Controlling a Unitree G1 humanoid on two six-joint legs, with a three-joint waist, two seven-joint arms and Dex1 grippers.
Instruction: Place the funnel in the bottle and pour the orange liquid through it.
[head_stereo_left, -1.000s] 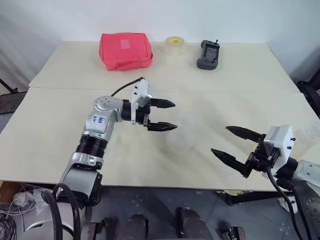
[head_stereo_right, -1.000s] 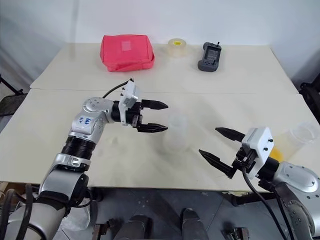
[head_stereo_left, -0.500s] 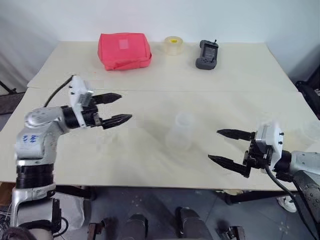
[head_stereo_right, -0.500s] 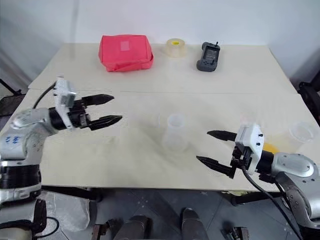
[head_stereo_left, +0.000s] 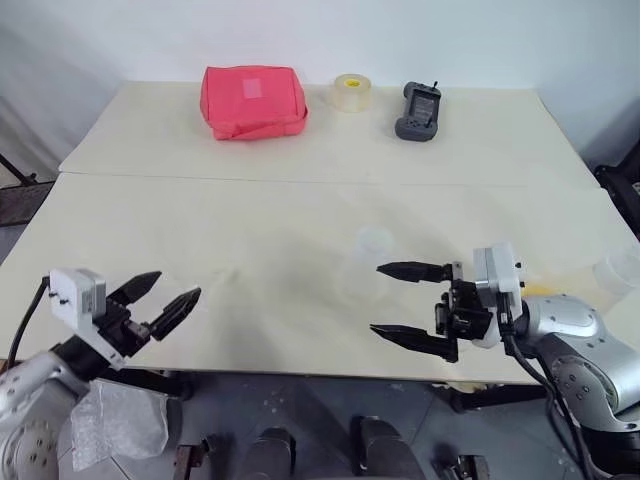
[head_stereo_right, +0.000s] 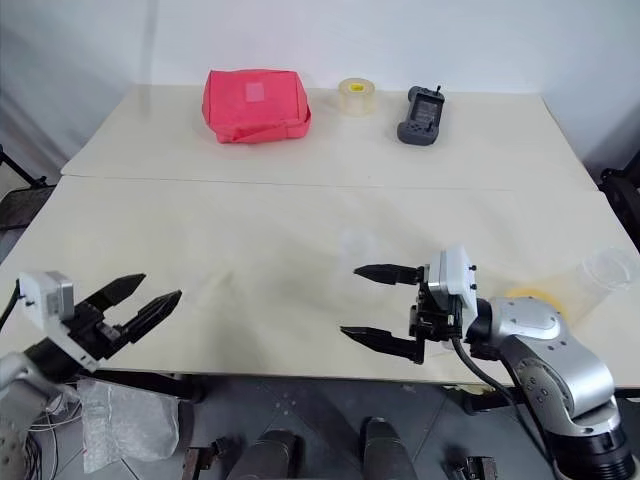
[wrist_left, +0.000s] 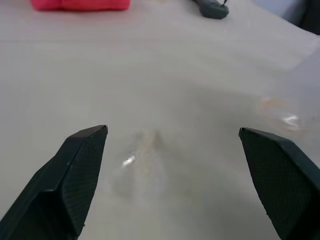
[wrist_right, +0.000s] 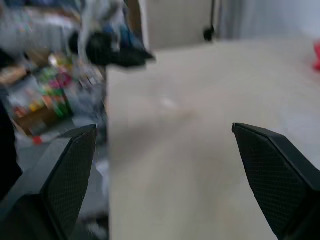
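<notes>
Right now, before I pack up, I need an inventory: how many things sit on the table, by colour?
Red: 1, red soft fabric pouch
Yellowish: 1, see-through tape roll
Dark grey: 1, handheld plastic device
Colourless, as far as I can make out: 3, see-through tapering bottle, wide-mouthed clear cup, small clear funnel
Total: 6

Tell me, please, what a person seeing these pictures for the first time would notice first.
The red pouch at the far side of the cream table catches the eye first, with a tape roll and a dark handheld device beside it. Near the front edge, the left tool and the right tool both hang open and empty. Just beyond the right tool stands the clear bottle, almost invisible against the table.
</notes>
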